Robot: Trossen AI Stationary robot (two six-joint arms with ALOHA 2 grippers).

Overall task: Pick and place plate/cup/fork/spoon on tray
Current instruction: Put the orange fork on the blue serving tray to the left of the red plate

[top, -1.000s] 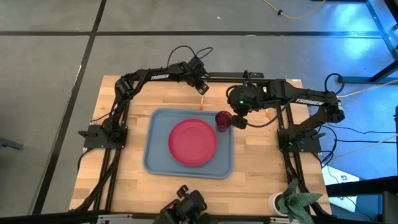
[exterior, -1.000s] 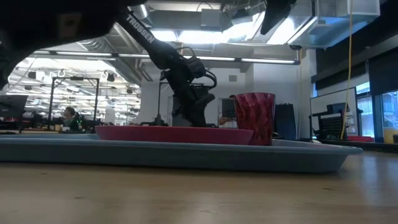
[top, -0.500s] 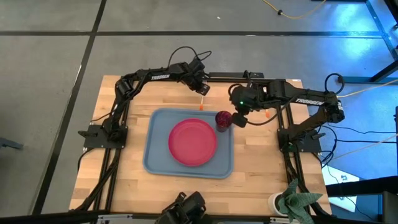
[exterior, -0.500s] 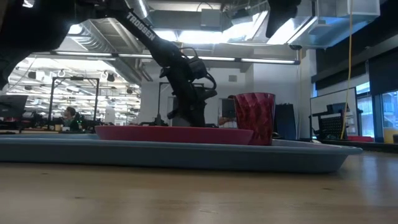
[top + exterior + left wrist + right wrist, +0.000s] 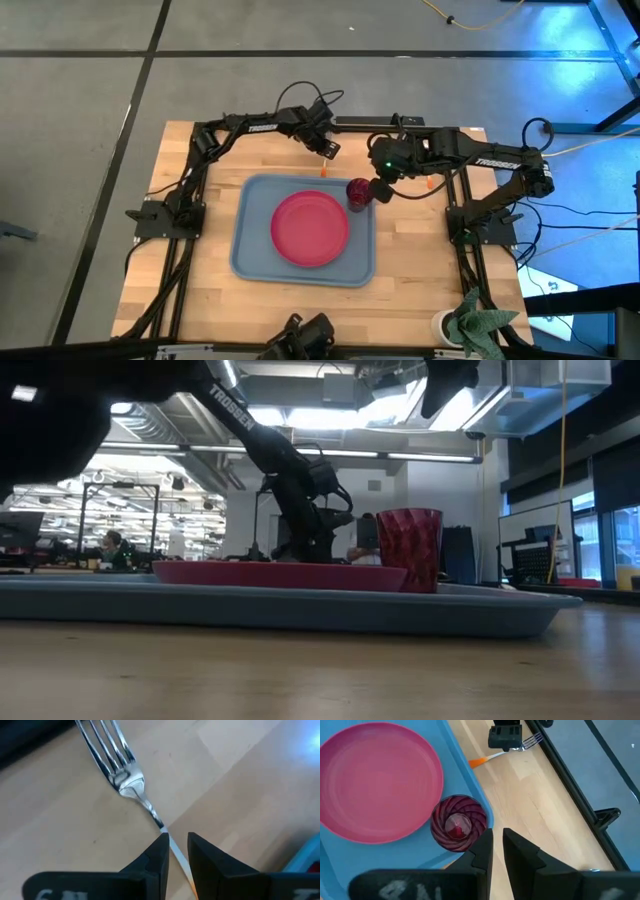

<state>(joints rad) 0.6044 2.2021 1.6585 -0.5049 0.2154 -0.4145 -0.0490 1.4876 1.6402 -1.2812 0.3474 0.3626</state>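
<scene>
- My left gripper (image 5: pixel 176 851) is low over the fork (image 5: pixel 131 785) at the far edge of the bench (image 5: pixel 200 290), jaws part open above the white part of its handle, contact unclear
- The fork lies flat beyond the tray's (image 5: pixel 252 262) far rim; I judge it light, stiff and slick on the metal, so the orange handle (image 5: pixel 487 758) should grip better
- Plate (image 5: pixel 310 228) and cup (image 5: pixel 359 192) already sit on the tray
- My right gripper (image 5: pixel 497 845) hangs above the cup, jaws slightly apart, holding nothing
</scene>
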